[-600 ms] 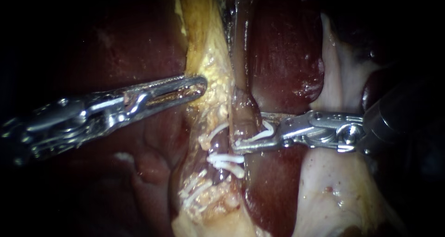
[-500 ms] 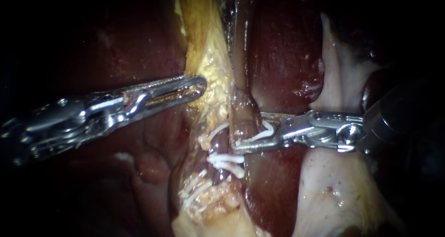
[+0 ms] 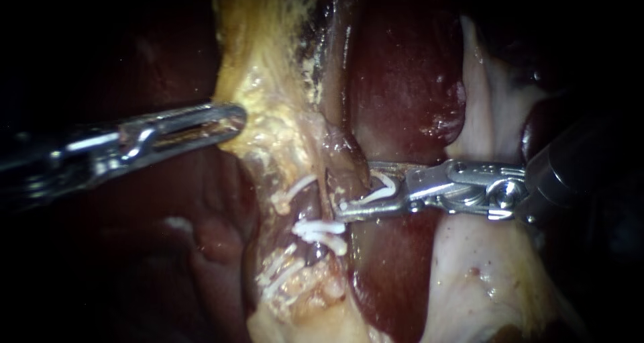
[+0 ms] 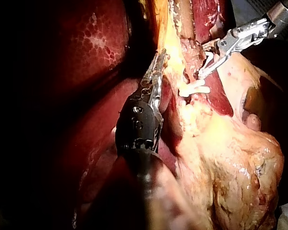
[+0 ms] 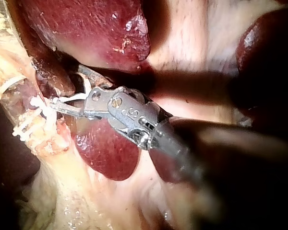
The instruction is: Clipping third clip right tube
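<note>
Low centre, seated clips [image 3: 322, 230] lie across the tubes; just above them the right instrument [image 3: 354, 190] carries a white clip [image 3: 377, 194] in jaws standing apart astride the right tube [image 3: 347, 172] at centre frame. Farther left, the left instrument [image 3: 231, 117] has its jaws clamped on the edge of the fatty tissue [image 3: 268, 131], holding it taut in front of the liver [image 3: 402, 81]. Risk: the clip tips may not clear the tube's far side, so firing could catch only part of it; a slipped left hold would slacken the tube and skew the clip.

Centre bright, edges fall to black; glare on right instrument [image 3: 362, 190]; liver [image 3: 402, 81] glistens wet; left shadowed.
</note>
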{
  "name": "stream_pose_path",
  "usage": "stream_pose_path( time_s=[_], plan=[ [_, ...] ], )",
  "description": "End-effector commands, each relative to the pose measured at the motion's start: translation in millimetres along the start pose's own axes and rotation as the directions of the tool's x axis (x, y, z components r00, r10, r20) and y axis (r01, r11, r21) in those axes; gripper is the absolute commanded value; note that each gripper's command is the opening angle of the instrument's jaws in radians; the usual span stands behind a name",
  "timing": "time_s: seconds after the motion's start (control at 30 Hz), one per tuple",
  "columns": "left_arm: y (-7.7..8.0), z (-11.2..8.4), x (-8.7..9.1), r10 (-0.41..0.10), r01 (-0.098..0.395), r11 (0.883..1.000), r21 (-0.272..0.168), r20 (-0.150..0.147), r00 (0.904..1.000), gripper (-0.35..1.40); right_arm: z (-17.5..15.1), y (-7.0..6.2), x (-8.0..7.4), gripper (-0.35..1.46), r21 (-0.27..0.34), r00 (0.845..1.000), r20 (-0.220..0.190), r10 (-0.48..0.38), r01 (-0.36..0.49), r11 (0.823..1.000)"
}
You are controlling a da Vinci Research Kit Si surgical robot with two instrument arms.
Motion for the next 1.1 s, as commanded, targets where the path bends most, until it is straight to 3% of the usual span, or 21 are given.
stream_pose_path(
  time_s=[0.03,0.23,0.43,0.53,0.63,0.73,0.83,0.97,1.1],
  plan=[
    [0.0,-0.4,-0.3,-0.005,0.005,1.000,-0.003,0.007,1.0000,-0.35,0.0,0.0,0.1,0.60,0.000,1.000,0.000,0.000,0.000,1.000],
    [-0.5,-1.1,-0.6,-0.012,0.012,1.000,-0.003,0.015,0.9998,-0.35,-2.4,-0.2,1.1,0.60,-0.003,1.000,0.000,0.007,-0.007,1.000],
    [-0.3,-1.3,-0.4,-0.011,0.011,1.000,-0.002,0.015,0.9998,-0.35,-10.6,-1.1,4.5,0.60,-0.021,0.999,-0.018,0.033,-0.033,0.999],
    [0.0,-1.3,-0.4,-0.011,0.011,1.000,-0.005,0.016,0.9998,-0.35,-13.8,-2.1,7.3,0.60,-0.027,0.995,-0.070,0.073,-0.075,0.997],
    [0.2,-1.2,-0.4,-0.011,0.012,1.000,-0.006,0.016,0.9998,-0.35,-14.7,-3.7,9.5,0.60,0.007,0.987,-0.124,0.099,-0.099,0.995],
    [0.3,-1.2,-0.4,-0.012,0.012,1.000,-0.008,0.017,0.9998,-0.35,-13.3,-5.5,10.6,0.60,0.038,0.985,-0.136,0.102,-0.098,0.994],
    [0.2,-1.2,-0.4,-0.013,0.013,1.000,-0.008,0.017,0.9998,-0.35,-11.3,-6.4,10.8,0.60,0.062,0.984,-0.148,0.100,-0.092,0.994],
    [0.2,-1.2,-0.4,-0.013,0.013,1.000,-0.010,0.018,0.9998,-0.35,-6.6,-7.0,9.4,0.60,0.105,0.980,-0.151,0.130,-0.115,0.988],
    [0.2,-1.3,-0.4,-0.014,0.014,1.000,-0.011,0.018,0.9997,-0.35,-2.8,-6.4,7.3,0.60,0.124,0.976,-0.141,0.165,-0.147,0.981]
  ],
)
